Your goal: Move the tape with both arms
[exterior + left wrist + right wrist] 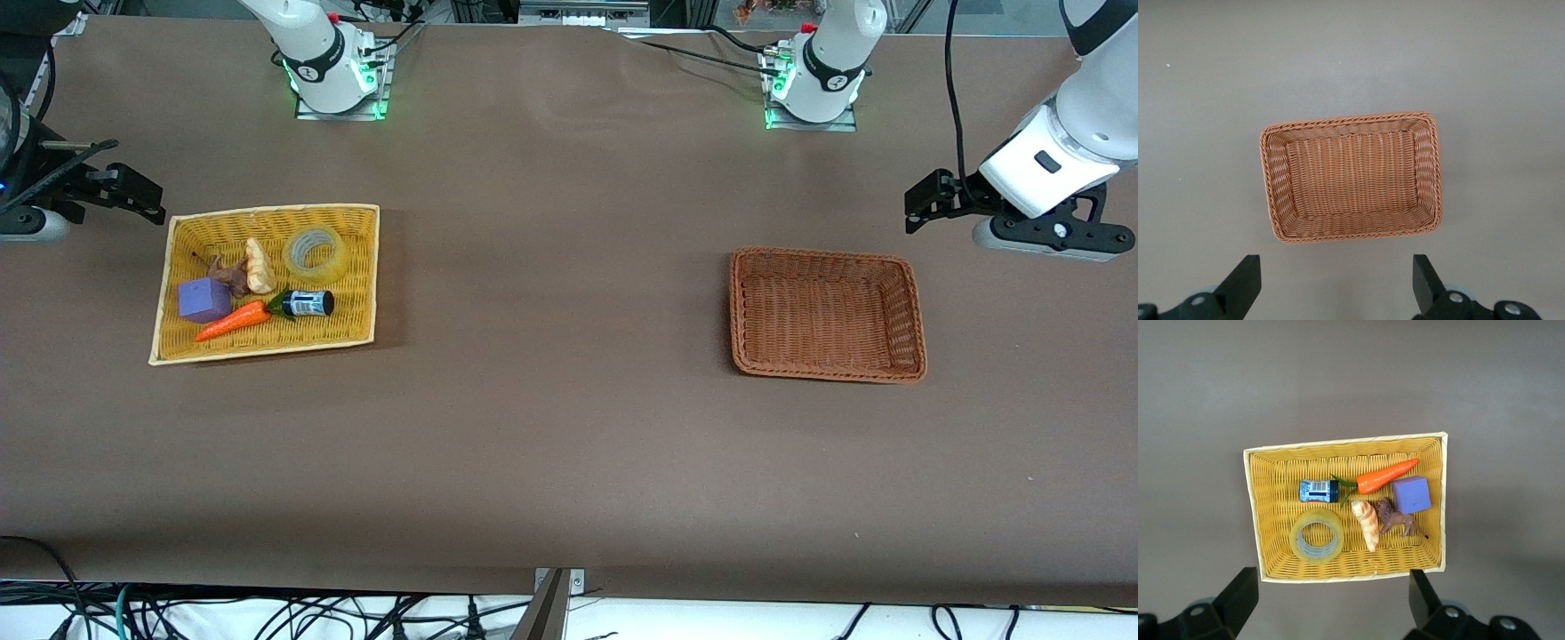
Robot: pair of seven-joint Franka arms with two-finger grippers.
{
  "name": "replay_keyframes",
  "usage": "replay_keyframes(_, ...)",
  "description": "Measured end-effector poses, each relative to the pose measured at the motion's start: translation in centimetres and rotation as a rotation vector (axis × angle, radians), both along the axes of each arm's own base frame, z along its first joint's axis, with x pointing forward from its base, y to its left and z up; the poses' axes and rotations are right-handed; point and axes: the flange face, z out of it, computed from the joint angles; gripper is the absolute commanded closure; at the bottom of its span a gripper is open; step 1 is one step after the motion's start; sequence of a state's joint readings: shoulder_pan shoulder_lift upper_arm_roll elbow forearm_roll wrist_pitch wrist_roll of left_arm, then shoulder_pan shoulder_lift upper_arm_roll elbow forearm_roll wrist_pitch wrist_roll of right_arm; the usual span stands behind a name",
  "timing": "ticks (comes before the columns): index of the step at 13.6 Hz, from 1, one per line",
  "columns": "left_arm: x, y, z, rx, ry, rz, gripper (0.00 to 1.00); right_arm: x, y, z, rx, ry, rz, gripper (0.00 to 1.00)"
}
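Lying flat in the yellow woven basket (354,267) at the right arm's end of the table, the ring-shaped roll of translucent yellowish tape (315,253) has its wide centre hole facing up, so a finger could drop into the hole and the other outside the wall. It sits in the part of that basket farther from the front camera. The right gripper (1328,603) hangs in the air with its fingers spread wide and nothing between them; in the front view it shows at the right arm's edge of the table, beside the yellow basket, and its wrist view looks down on that basket. The left gripper (1335,283) hangs likewise with fingers apart and empty, over the left arm's end of the table, and its wrist view looks down on the empty brown wicker basket (907,311), probably the drop point. The two baskets lie well apart, which is likely why a handover between the arms is called for.

Around the tape the basket is crowded: a small dark bottle with a blue label (308,303) just beside it, a cream ridged shell-like piece (259,267), a brown animal figure (233,277), a purple cube (204,300) and an orange toy carrot (234,321). The bottle and the shell-like piece are the likeliest to be nudged.
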State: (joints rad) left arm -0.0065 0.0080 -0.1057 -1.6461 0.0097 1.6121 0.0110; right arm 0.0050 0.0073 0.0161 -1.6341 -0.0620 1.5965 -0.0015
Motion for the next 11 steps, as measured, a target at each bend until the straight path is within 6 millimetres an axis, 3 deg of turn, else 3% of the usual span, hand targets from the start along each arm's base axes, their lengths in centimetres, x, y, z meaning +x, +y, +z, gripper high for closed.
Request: replay_keyframes(11,0.0,0.0,0.0,0.0,0.0,0.0,0.0,2.1,0.5,-4.8,-0.003,0.062,0.011,0.0)
